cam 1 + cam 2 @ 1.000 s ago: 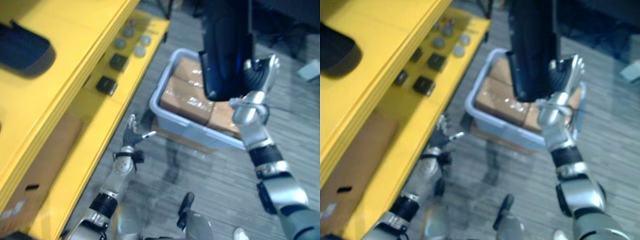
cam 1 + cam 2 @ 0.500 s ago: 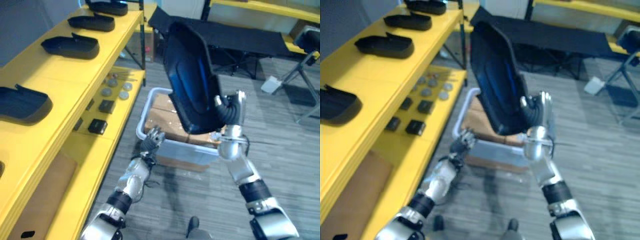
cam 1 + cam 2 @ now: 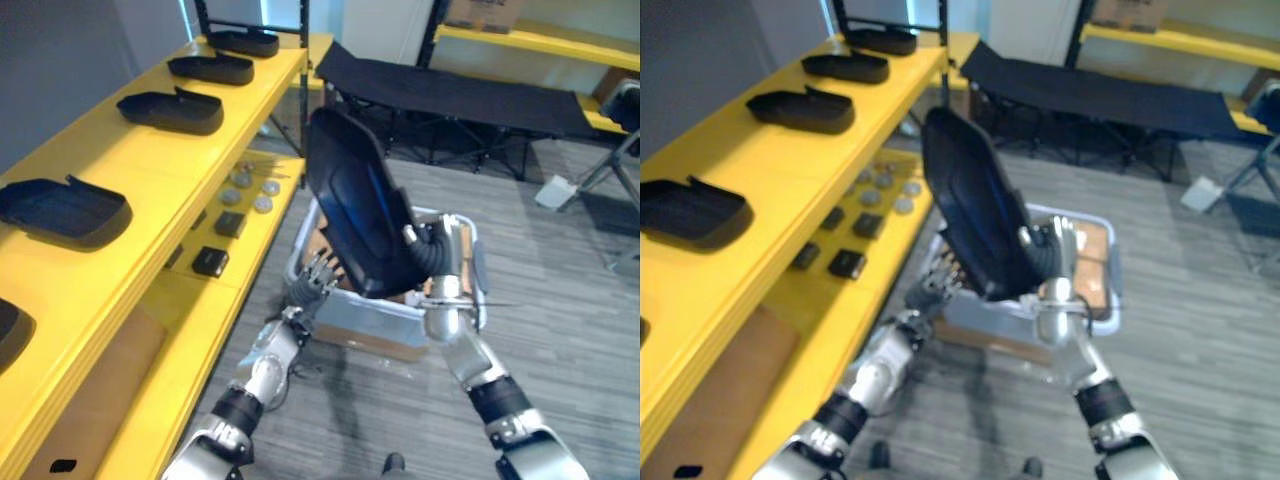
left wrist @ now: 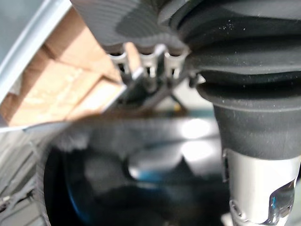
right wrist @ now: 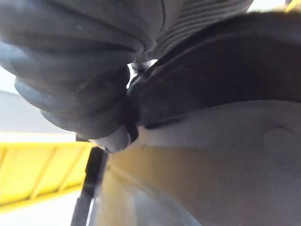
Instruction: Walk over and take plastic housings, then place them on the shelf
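Left robot hand [image 3: 318,273], fingers straight, has risen to the lower edge of the centre-frame plastic housing [image 3: 355,205]; right robot hand [image 3: 446,262] grips it, so shelf [image 3: 140,165] placement at left looks next

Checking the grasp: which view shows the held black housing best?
Left eye view: the whole black housing stands tilted above the grey bin, gripped low by the right robot hand. Right eye view: same. Wrist views catch close, partial dark surfaces.
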Robot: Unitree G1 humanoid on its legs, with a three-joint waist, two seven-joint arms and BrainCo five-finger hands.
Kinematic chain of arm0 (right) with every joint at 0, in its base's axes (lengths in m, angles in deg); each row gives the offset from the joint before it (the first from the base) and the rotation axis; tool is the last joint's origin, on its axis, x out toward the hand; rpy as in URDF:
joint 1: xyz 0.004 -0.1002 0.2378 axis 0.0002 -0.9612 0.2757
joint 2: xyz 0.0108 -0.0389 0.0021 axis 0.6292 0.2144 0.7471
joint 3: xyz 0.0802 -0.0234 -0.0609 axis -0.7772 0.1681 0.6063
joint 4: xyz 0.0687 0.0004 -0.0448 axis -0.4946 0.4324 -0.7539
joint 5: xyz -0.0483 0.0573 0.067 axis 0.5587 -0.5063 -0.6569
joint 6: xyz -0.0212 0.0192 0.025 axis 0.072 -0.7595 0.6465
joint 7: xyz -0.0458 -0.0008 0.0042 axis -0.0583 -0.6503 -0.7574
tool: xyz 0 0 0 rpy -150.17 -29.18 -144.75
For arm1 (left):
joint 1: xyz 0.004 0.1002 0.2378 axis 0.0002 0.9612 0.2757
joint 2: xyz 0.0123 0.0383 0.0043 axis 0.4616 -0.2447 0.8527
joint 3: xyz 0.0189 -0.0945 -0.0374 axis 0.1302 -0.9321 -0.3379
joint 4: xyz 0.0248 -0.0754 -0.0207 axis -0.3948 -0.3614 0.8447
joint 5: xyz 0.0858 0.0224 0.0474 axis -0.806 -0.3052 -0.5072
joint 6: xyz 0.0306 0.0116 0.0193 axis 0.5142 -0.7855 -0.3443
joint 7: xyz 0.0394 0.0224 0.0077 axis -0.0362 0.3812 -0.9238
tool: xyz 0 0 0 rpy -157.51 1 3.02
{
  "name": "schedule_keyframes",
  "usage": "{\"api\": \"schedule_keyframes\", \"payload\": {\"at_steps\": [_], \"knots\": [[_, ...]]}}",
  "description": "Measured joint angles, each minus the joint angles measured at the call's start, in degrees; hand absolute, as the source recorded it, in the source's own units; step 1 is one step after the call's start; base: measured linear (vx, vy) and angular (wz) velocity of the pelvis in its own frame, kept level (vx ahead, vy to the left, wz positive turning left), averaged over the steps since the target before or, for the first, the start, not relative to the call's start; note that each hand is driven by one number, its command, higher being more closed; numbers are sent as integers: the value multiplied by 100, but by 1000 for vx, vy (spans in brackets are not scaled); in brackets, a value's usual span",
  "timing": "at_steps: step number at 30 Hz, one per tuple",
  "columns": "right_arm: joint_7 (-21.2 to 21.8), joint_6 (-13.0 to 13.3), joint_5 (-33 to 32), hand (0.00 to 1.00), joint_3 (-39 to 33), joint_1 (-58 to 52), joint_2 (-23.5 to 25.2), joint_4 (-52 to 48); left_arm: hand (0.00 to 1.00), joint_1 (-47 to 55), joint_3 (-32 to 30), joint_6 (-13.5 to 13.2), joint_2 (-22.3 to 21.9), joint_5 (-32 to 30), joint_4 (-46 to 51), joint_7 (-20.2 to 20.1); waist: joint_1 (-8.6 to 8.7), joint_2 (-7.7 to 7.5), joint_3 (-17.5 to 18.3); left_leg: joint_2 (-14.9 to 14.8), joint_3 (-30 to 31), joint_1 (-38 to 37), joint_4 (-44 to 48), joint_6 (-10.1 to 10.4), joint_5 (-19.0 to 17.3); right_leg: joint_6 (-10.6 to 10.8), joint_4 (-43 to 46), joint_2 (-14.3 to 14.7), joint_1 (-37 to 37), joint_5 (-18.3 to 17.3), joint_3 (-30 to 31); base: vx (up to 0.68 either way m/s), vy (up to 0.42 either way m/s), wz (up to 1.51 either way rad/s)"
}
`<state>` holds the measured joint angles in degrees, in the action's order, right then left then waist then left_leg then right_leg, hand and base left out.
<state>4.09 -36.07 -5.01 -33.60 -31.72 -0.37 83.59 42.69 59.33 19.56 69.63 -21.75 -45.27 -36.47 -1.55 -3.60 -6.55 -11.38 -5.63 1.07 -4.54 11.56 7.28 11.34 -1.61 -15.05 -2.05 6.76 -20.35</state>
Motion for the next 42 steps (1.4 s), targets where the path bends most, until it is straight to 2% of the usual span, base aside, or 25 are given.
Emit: {"api": "schedule_keyframes", "payload": {"at_steps": [9, 10, 14, 19, 22, 30, 31, 35, 40, 42], "knots": [[21, 130, -170, 100, 609, -131, 326, 283, 0, 203, -21, 41, 51, -97, 9, 348, -85, 6, 52, -1, 24, -4, -1, 0, 0, -7, 3, 3, -11, -4, -4, -8, 1, 0], [24, 140, -174, 100, 613, -164, 367, 283, 100, 217, -22, 40, 62, -99, 9, 427, -86, 6, 73, -1, 24, -4, -1, 0, 0, -9, 2, 3, -10, -5, -5, 0, 0, 0], [28, 138, -353, 100, 703, -364, 468, 323, 100, 335, -24, 21, 62, -159, 9, 569, -88, 1, 247, -1, 24, -3, 0, 1, -1, -9, 0, 3, -11, -5, -12, 0, 0, 0], [22, 143, -473, 100, 778, -461, 501, 387, 100, 359, -37, -79, 48, -507, 9, 875, -84, -4, 267, -4, 22, -5, 0, 1, -1, -10, -1, 6, -12, -5, -12, 0, 0, 0], [-4, 248, -555, 100, 892, -505, 547, 383, 100, 373, -174, -85, 24, -587, 9, 1030, -78, -9, 270, -8, 19, -10, 0, 2, 0, -11, -1, 10, -12, -5, -12, 0, 0, 0], [-32, 352, -554, 100, 1020, -538, 696, 381, 100, 424, -378, -390, 25, -778, 9, 1148, -85, -129, 349, -9, 23, -8, -1, 2, -1, -15, -5, 9, -21, -7, -24, 0, 0, 0], [-36, 382, -555, 0, 1027, -538, 697, 380, 100, 424, -381, -424, 25, -779, 9, 1151, -86, -144, 359, -9, 27, -8, -1, 2, -1, -18, -5, 9, -25, -9, -31, 0, 0, 0], [-34, 600, -553, 0, 1103, -613, 678, 378, 100, 424, -480, -466, 24, -765, 10, 1150, -87, -150, 361, -12, 49, -8, -1, 2, -1, -28, -6, 5, -61, -18, -110, 0, 0, 3], [-76, 626, -553, 0, 1108, -812, 654, 379, 100, 435, -705, -473, 24, -761, 133, 1149, -89, -154, 359, -13, 65, -10, -1, 2, -1, -31, -23, 6, -88, -21, -137, -2, 1, 2], [-130, 734, -556, 0, 981, -813, 636, 209, 100, 437, -818, -471, 4, -750, 199, 1142, -90, -158, 357, -14, 62, -13, -1, 2, -1, -29, -52, 12, -101, -20, -137, 0, 0, 0]]}}
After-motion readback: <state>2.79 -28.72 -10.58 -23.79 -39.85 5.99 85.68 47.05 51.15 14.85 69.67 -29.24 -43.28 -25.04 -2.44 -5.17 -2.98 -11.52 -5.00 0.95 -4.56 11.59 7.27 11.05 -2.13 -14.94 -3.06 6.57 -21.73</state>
